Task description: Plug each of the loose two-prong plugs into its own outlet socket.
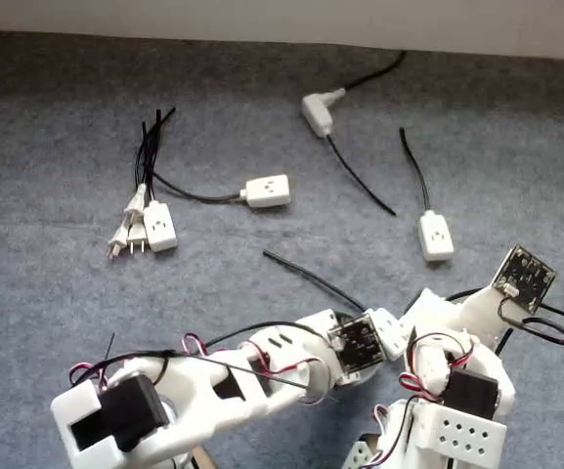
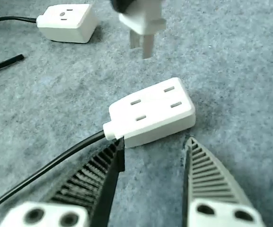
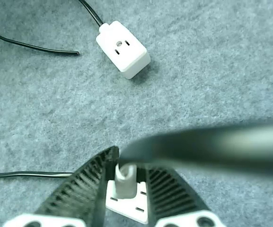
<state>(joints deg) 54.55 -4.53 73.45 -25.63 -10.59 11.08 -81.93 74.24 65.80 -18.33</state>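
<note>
The left tool (image 2: 154, 145) stands part open and holds nothing, its tips just beside the cord end of a white outlet socket (image 2: 150, 111) that lies flat on the grey bench (image 2: 240, 56). Above that socket, the right tool (image 3: 128, 161) is closed on a two-prong plug (image 2: 143, 23), prongs pointing down and not yet in the slots. The socket is unclamped, so a push slightly off the slots would likely slide or tip it, or twist the plug in the grip. Farther off lie a second socket (image 1: 267, 191) and a bunch of loose plugs (image 1: 130, 230).
</note>
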